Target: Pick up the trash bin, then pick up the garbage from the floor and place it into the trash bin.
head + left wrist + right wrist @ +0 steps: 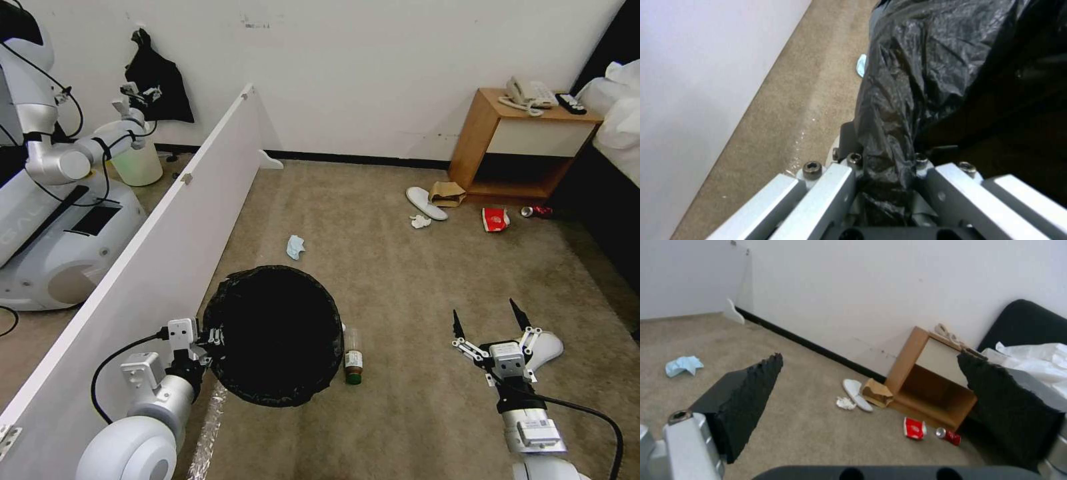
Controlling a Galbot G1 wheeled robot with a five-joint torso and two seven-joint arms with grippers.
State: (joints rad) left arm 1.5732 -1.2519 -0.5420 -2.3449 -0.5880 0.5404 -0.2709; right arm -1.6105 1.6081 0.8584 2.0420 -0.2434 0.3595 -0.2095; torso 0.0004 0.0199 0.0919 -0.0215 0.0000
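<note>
A: Left gripper (212, 335)?
B: Clamped on the bin (273, 333) rim, bag (907, 86) pinched between the fingers (826, 196). Bin is held off the carpet (400, 280), tilted, mouth toward the head camera, just beside the white partition (167, 220).

A: Right gripper (489, 325)?
B: Low on the right over the carpet, fingers (746, 396) spread wide, holding nothing. A white slipper (547, 348) lies just beside it.

A: Garbage?
B: On the floor. Bottle (353, 360) right next to the bin. Blue tissue (295, 247) farther out. By the nightstand (513, 143): another slipper (425, 203), paper bag (447, 193), white tissue (420, 221), red cup (495, 219), red can (537, 211).
</note>
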